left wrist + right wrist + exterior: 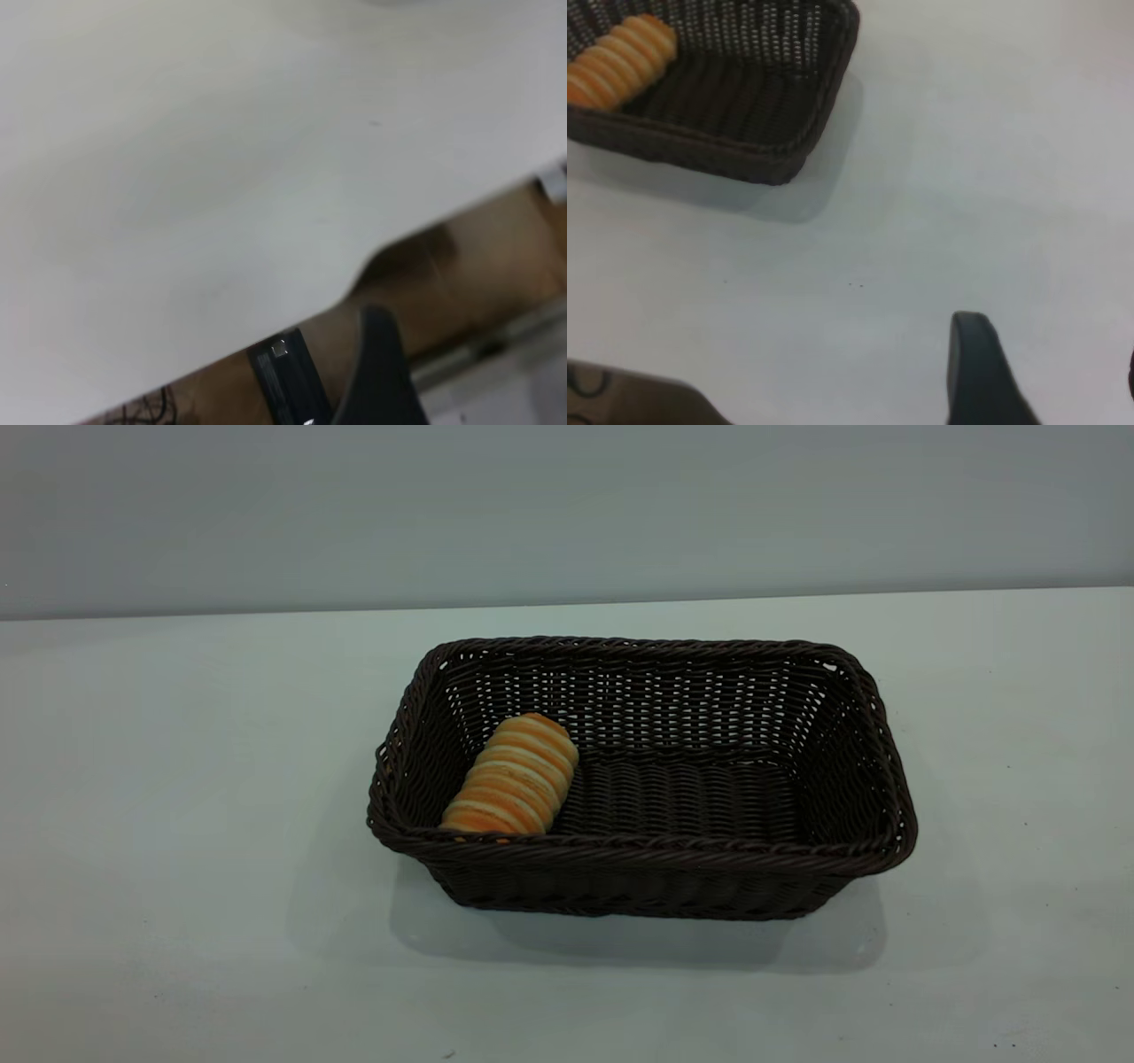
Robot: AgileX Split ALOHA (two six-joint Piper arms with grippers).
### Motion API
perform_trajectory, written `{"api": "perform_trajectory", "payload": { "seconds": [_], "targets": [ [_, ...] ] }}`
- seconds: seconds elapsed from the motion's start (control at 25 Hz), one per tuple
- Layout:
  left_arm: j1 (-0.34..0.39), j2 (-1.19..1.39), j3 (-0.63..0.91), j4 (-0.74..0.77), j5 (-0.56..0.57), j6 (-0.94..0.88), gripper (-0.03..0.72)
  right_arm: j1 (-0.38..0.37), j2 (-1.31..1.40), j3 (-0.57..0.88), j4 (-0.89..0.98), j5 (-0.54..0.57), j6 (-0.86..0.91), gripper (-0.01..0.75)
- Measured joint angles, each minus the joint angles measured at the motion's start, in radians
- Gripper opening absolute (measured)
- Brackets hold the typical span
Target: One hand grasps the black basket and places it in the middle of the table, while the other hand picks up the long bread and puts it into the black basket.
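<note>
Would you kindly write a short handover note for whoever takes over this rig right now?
Left gripper: away from the basket, at the table's near edge, holding nothing visible; open.
Right gripper: over bare table, apart from the basket, nothing between its fingers that shows.
Black basket: upright around the middle of the table.
Long bread: inside the basket, at its left end, leaning on the wall.
Done: both placements appear complete.
Left: nothing obvious; park the arms.
</note>
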Motion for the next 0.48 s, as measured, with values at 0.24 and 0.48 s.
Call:
{"api": "perform_trajectory", "payload": {
  "seconds": [0.24,0.48],
  "targets": [
    [0.261,-0.103,0.000,0.001,0.004,0.000,0.563,-0.004,0.000,0.000,0.000,0.000,0.000,0.417],
    [0.342,-0.205,0.000,0.001,0.010,0.000,0.563,-0.004,0.000,0.000,0.000,0.000,0.000,0.417]
  ]
}}
